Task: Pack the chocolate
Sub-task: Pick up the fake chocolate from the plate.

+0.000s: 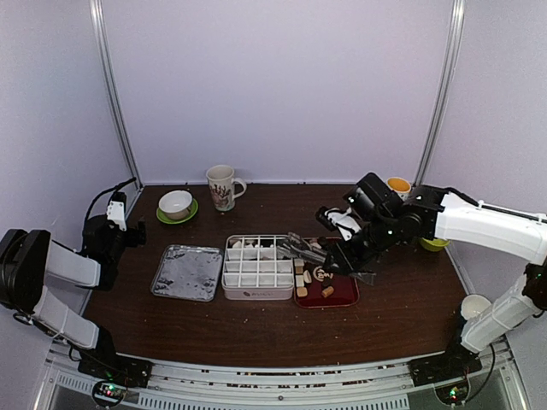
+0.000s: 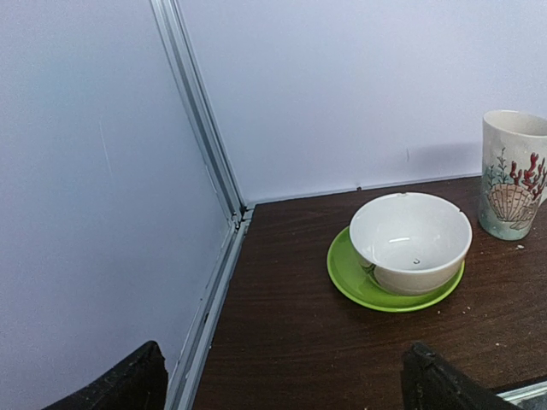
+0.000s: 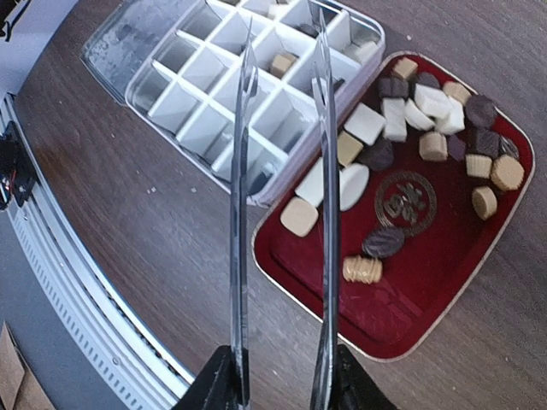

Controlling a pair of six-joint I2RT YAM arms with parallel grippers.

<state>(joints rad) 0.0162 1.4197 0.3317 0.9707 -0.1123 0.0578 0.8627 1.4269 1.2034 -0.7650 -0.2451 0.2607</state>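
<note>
Several chocolate pieces (image 3: 366,124), dark, tan and cream, lie in a dark-red tray (image 3: 444,282). The pieces (image 1: 312,278) and the tray (image 1: 342,299) also show in the top view. A few pieces (image 3: 282,64) sit in a white divided box (image 3: 184,107), which stands left of the tray (image 1: 256,266). My right gripper (image 3: 278,384) is shut on metal tongs (image 3: 242,171) and holds them above the box and tray edge (image 1: 339,256). The tongs' tips are apart and empty. My left gripper (image 2: 282,389) is open and empty, far left (image 1: 115,224).
A silver lid (image 1: 188,272) lies left of the box. A white bowl on a green saucer (image 2: 410,242) and a shell-printed mug (image 2: 513,175) stand at the back left. An orange-filled cup (image 1: 398,185) and a white cup (image 1: 473,306) are on the right.
</note>
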